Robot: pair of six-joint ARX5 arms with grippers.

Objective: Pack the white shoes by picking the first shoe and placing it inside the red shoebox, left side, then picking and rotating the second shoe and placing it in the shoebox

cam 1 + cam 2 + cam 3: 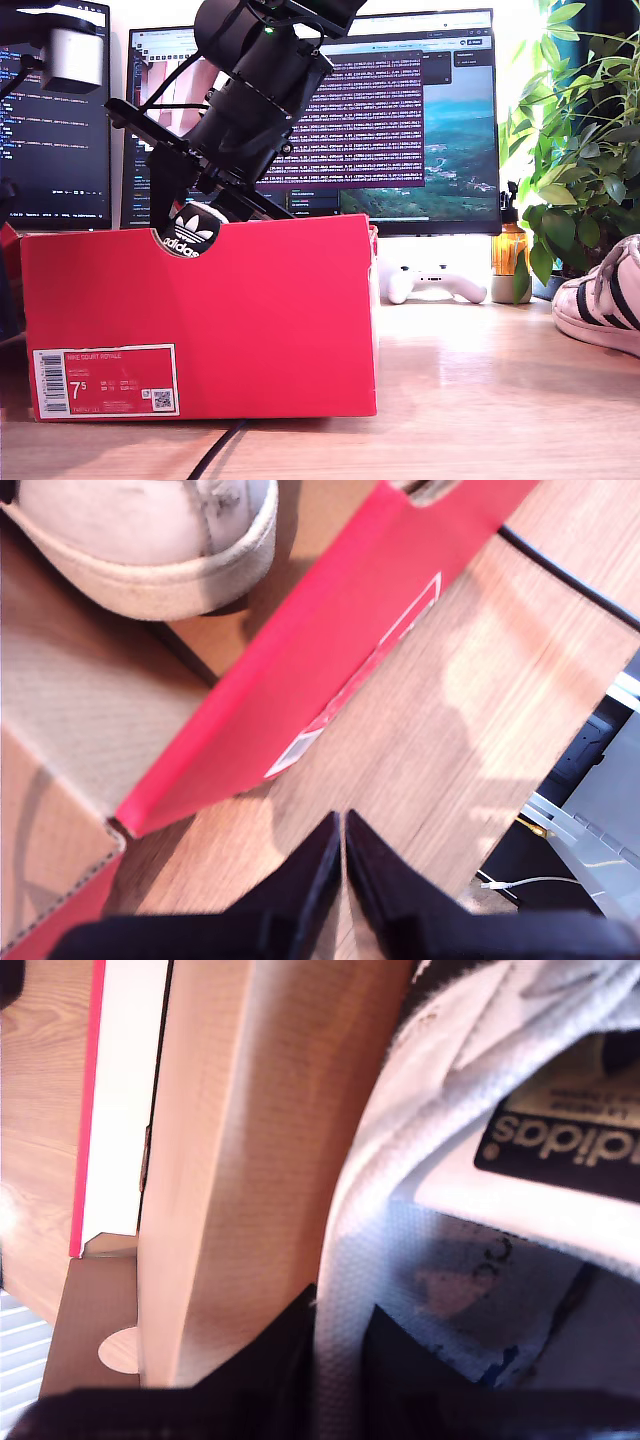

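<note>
The red shoebox (270, 320) stands on the wooden table at the exterior view's left, its 7.5 label facing the camera. One white shoe (470, 1230) is inside it; its black heel tab (190, 237) shows through the half-round notch. My second gripper (340, 1320) is shut on this shoe's side collar, close to the brown inner wall (240, 1160); its black arm (250, 100) comes down into the box from above. My first gripper (340, 825) is shut and holds nothing, hovering over the table just outside the red wall (300, 670), with the shoe's toe (150, 550) in sight. The other white shoe (603, 297) lies at the exterior view's right edge.
Two monitors stand behind the box. A white game controller (437, 283), an orange bottle (508, 250) and a leafy plant (580, 150) sit toward the exterior view's right. A black cable (215, 450) runs out from under the box's front. Part of another arm (70, 50) shows at the exterior view's top left.
</note>
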